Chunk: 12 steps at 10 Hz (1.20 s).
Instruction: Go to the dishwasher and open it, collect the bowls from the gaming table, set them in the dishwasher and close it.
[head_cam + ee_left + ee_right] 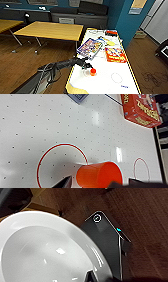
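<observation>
**Left arm at an orange cup on the gaming table**

The robot stood at the near end of the gaming table (107,82), whose white top was dotted with small holes and marked with red circles. The left arm reached in over the table's left edge. The left gripper (87,66) hung just above the top with its fingers (63,182) spread, one on either side of an orange cup (100,174). A narrow gap showed between the cup and the finger on one side. The cup lay tilted at the edge of a red circle (61,161).

Farther along the table lay a red game box (115,55) and, beside it, a flat colourful box (89,47). Both were well apart from the cup.

In the right wrist view a white bowl (45,253) sat close under the camera, above a dark wood floor (140,218). The right gripper was clamped on the bowl.

A wooden table (50,30) stood to the left, beyond the gaming table.
</observation>
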Tool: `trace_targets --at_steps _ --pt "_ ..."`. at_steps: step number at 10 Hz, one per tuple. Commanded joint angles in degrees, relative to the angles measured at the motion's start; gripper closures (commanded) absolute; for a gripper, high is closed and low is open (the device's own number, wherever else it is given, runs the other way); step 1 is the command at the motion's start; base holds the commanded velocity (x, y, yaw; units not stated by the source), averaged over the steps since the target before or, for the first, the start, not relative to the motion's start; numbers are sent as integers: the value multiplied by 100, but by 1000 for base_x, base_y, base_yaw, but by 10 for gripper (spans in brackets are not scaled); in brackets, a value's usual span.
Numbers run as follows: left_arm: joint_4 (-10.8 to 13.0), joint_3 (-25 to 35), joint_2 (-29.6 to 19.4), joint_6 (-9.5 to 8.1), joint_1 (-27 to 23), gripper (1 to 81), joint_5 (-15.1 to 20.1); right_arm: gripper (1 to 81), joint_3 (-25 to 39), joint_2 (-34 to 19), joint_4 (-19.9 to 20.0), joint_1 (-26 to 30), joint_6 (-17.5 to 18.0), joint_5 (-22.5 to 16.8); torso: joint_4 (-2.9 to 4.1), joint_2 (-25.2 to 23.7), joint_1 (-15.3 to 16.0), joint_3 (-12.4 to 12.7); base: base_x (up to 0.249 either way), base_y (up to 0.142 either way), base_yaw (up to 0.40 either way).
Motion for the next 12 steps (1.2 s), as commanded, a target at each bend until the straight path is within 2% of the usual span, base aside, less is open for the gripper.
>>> trace_targets --at_steps 1,5,6,7,8,9,12 --pt "9 -164 346 -49 -940 10 268 811 96 -274 -238 41 5 -303 0 0 0 0 0 0 0" --pt "186 -349 487 -49 -773 10 260 811 60 -204 -247 85 5 -311 0 0 0 0 0 0 0" --pt "186 -472 540 -100 -747 10 260 811 52 -178 -247 94 -4 -311 0 0 0 -2 0 0 0" --pt "195 -551 558 -336 -747 10 260 811 60 -169 -247 112 -4 -311 0 0 0 -2 0 0 0" --pt "274 -596 567 -462 -738 10 260 811 69 -168 -247 120 -4 -311 0 0 0 -2 0 0 0" --pt "388 -622 584 -523 -712 10 268 811 69 -160 -247 147 -4 -373 0 0 0 -2 0 0 0" --pt "590 -657 593 -550 -536 10 277 811 52 -116 -238 226 -4 -478 0 0 0 -2 0 0 0"
